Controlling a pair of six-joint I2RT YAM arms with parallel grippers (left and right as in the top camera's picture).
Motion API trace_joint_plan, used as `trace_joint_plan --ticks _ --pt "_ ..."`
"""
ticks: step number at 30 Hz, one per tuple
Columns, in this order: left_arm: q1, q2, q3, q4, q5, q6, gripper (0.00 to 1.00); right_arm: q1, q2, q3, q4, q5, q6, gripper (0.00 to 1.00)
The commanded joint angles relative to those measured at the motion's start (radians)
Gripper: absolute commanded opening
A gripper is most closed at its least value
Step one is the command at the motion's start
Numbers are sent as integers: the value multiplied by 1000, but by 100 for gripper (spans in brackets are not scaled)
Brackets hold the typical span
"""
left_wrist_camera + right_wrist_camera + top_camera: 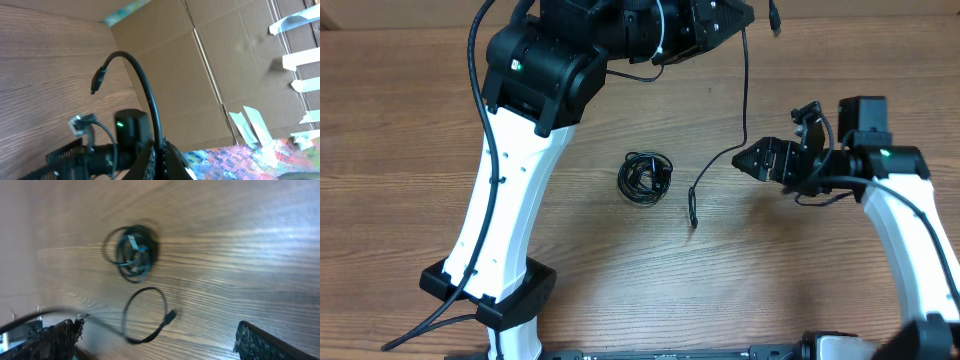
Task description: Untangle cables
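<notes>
At far centre, the left gripper pinches one cable shut-fingered, clear of the knot, seemingly offering it to the wide-open, empty right gripper.

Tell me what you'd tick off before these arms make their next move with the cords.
1. Left pincer clamped on the loose cable: ok.
2. Right pincer open and empty, beside that cable: ok.
3. Cable's lower plug hanging above the table: ok.
4. Loose cable apart from the coiled bundle: ok, bare wood shows between them.
5. Coiled bundle undone: not ok, it is wound tight.
6. Left grip firm enough for a pull: cannot tell.
</notes>
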State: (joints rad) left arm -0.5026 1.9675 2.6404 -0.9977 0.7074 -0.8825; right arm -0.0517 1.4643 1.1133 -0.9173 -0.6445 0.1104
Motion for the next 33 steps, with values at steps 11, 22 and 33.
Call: trace_joint_plan --ticks 11,22,33 --pt "-3 -29 21 2 14 68 4 81 309 6 70 -38 31 100" --pt "-3 -31 22 175 97 -49 4 198 317 6 176 42 71 100" --pt "-2 -31 22 230 136 -102 4 216 317 5 191 81 78 96"
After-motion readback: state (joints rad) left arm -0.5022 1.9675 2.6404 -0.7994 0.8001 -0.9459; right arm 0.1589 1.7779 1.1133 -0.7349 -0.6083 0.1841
